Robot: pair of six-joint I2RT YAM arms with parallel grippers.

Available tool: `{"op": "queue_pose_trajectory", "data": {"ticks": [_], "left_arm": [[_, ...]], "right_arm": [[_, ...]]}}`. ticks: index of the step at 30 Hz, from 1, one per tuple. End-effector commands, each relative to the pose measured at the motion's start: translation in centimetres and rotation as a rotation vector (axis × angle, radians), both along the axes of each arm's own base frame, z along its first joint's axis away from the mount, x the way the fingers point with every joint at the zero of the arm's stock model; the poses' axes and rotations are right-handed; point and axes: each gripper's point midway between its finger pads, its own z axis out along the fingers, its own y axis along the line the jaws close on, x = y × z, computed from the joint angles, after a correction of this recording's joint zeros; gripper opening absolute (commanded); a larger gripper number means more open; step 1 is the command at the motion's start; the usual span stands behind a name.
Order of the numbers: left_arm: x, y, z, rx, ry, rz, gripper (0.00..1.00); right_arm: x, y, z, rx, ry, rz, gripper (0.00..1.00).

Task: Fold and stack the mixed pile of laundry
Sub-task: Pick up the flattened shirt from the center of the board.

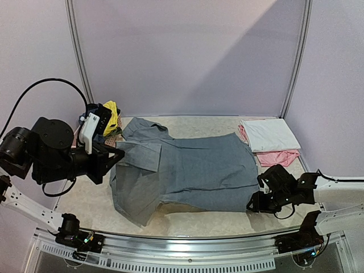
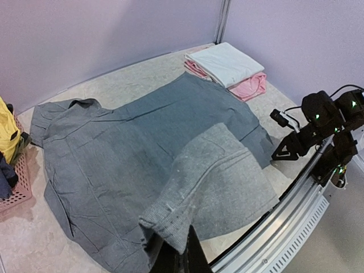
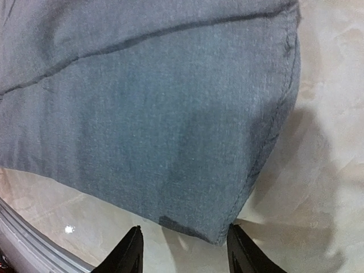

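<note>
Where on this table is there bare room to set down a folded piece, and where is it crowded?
Bare tabletop runs along the back wall, between the yellow garment and the folded white-and-pink stack. Another bare patch lies near left, beside the grey garment. Crowded: the centre, and the right edge, where the right gripper straddles the garment's corner.

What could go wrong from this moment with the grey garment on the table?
1. The right gripper stands only at the very corner of the grey garment; if it closes there, it may catch just the hem and slip.
2. The left gripper pinches a small raised fold; a pull could free it.
3. The folded white and pink stack lies close by; dragging might disturb it.
</note>
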Motion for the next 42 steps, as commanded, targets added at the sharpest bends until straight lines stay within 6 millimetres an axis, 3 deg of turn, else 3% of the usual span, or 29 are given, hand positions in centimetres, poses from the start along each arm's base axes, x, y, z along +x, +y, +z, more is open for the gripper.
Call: {"op": "queue_pose_trajectory", "data": {"ticks": [1,6,18,25,30,34,42], "left_arm": [[0.6,0.5,1.8,0.008,-0.066,0.015,0.0],[1.0,0.7,2.4,0.008,-0.082,0.026,0.0],[1.0,0.4,2.7,0.015,-0.081,0.008,0.0],[1.1,0.1,1.9,0.033,-0.072,0.005,0.0],[1.3,0.1,1.9,0.033,-0.077,0.01,0.0],[1.6,-0.3,2.1,0.041,-0.082,0.003,0.0],[1.4,-2.5,4.6,0.044,-0.103,-0.066,0.0]], "right_arm": [[-0.9,-1.1,-0.5,-0.058,0.038,-0.005,0.53],[-0.5,-2.4,0.3,-0.111,0.01,-0.04,0.54],[0.2,-0.8,-1.4,-0.086,0.017,-0.015,0.49],[0.4,-1.0,-2.1,-0.112,0.024,-0.024,0.33],[0.5,-1.3,-1.5,-0.11,0.005,-0.034,0.13],[0.9,-1.7,-0.1,-0.122,-0.027,-0.045,0.0],[2.0,-3.2,5.7,-0.145,-0.137,-0.088,0.0]]}}
